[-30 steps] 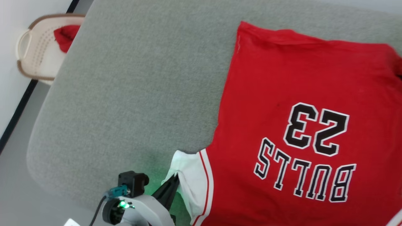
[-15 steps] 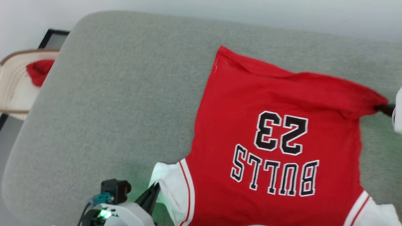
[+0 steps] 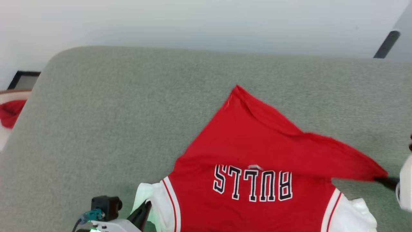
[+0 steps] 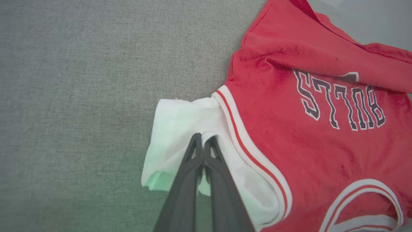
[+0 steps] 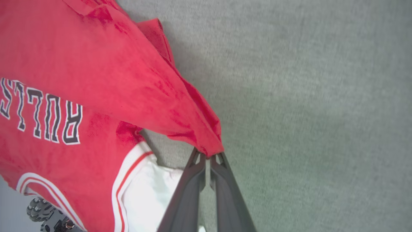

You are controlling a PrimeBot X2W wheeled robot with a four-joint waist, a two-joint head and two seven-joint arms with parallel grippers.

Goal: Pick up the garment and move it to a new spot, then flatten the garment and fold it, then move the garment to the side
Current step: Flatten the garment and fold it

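The shirt (image 3: pixel 254 151) lies between the claws — left claw (image 4: pixel 202 138) pinched on its white sleeve (image 4: pixel 178 117), right claw (image 5: pixel 208 155) clamped on its raised red corner (image 5: pixel 206 140).

A grey felt-like pad (image 3: pixel 112 112) with a rounded far-left corner covers most of the scene. Its near edge carries a faint green tint. Beyond the pad's far edge lies a pale, plain surface (image 3: pixel 193 25). Off the pad's left edge, a cream basket with a brown rim (image 3: pixel 13 92) holds a red cloth (image 3: pixel 9 113). A black strip (image 3: pixel 22 79) sits just behind the basket. Past the pad's far-right corner, a dark bar (image 3: pixel 386 44) slants upward.
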